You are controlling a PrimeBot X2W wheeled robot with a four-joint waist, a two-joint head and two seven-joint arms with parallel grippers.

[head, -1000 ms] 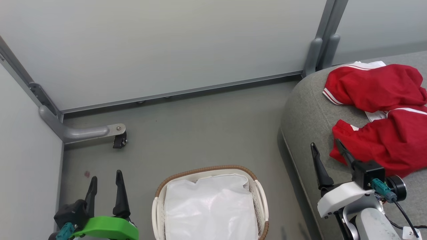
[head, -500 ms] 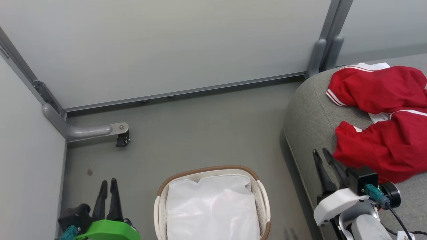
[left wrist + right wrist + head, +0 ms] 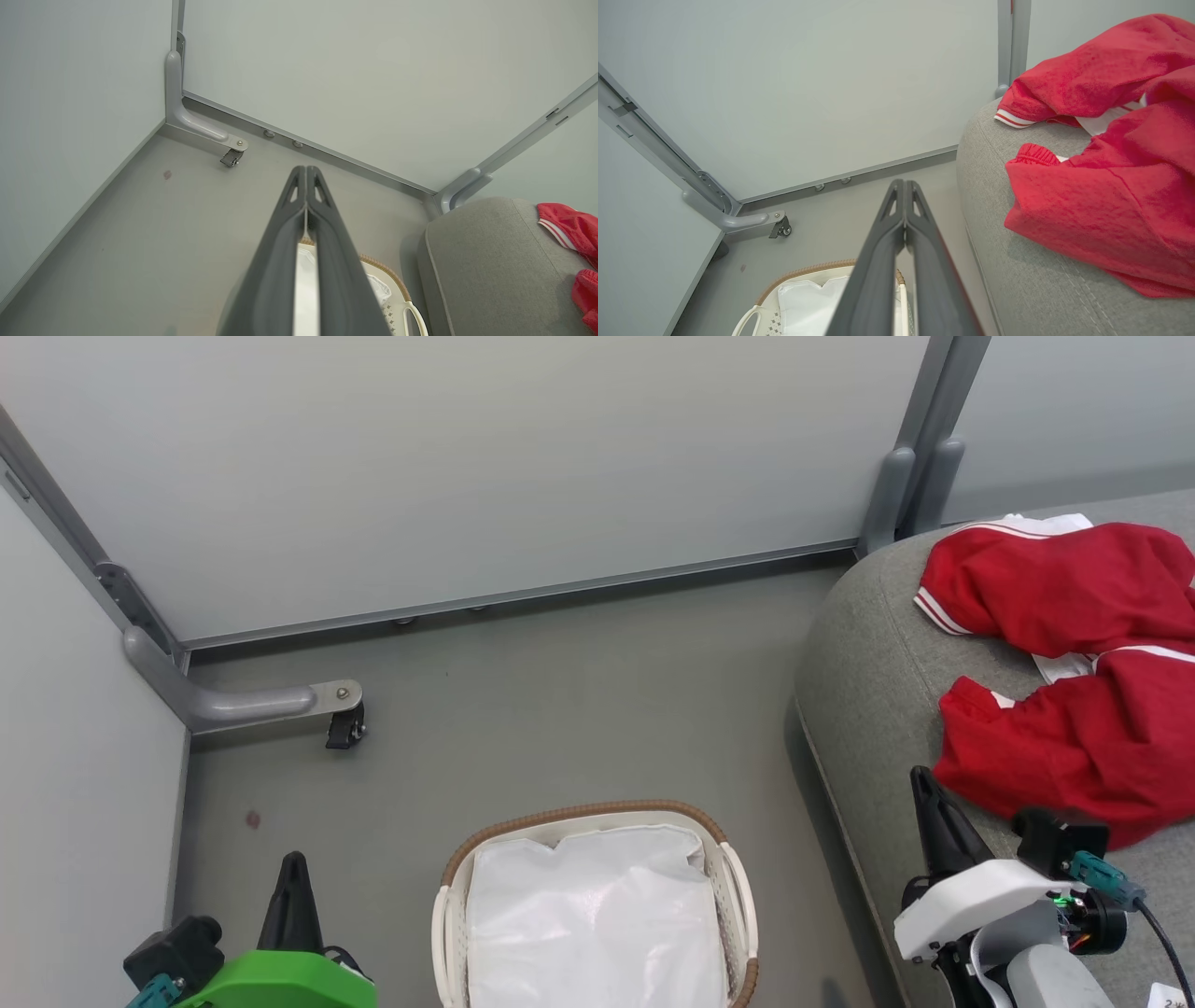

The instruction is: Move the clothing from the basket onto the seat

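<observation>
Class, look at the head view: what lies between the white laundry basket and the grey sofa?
A bare strip of grey floor separates the white perforated plastic basket with brown woven rim from the light grey fabric sofa, as the head view shows.

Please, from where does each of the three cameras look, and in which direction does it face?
Head view: on the head, facing down at the floor, the basket and the seat bearing the clothing; left tool lower left, right tool lower right.
Left wrist view: along the shut left tool, over the basket toward the wall.
Right wrist view: along the shut right tool, beside the seat toward the wall.
Shared: both wrist views show basket, seat and clothing.
</observation>
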